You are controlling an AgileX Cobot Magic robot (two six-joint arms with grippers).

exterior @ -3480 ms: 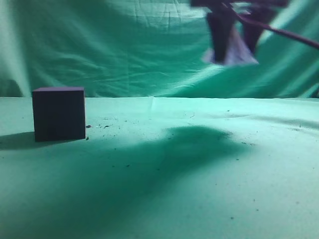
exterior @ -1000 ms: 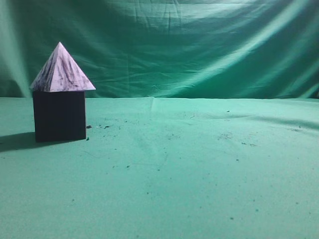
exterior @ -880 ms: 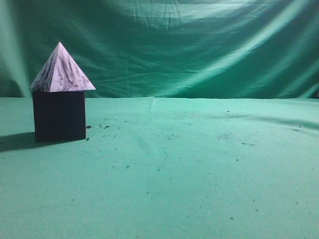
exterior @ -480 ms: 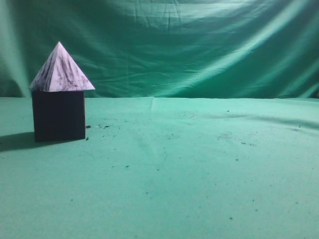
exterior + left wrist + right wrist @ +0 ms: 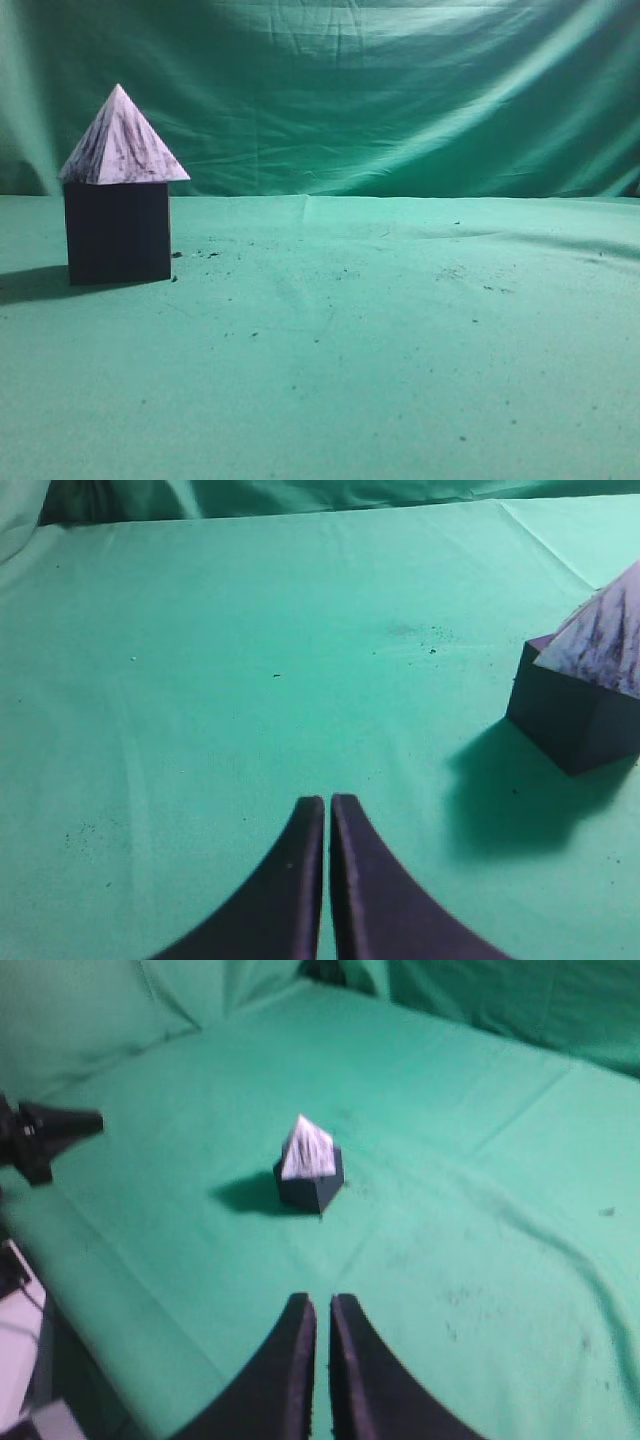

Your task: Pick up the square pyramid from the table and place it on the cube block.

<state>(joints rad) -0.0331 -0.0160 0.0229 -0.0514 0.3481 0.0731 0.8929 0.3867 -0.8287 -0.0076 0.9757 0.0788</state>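
Observation:
The square pyramid (image 5: 123, 140) stands upright on top of the dark cube block (image 5: 118, 232) at the left of the green table (image 5: 380, 340). The pair also shows at the right edge of the left wrist view, pyramid (image 5: 603, 630) on cube (image 5: 575, 715), and small in the right wrist view, pyramid (image 5: 306, 1148) on cube (image 5: 312, 1188). My left gripper (image 5: 327, 802) is shut and empty, well to the left of the cube. My right gripper (image 5: 322, 1302) is shut and empty, high and far back from the stack. No gripper shows in the exterior view.
A wrinkled green backdrop curtain (image 5: 400, 90) hangs behind the table. Small dark crumbs (image 5: 210, 252) speckle the cloth near the cube. The left arm's dark tip (image 5: 45, 1130) and white gear (image 5: 25, 1360) sit past the table's edge in the right wrist view.
3.5 s ago the right gripper held the pyramid high at the right and the cube's top was bare. In the last second the pyramid rests on the cube and nothing has moved.

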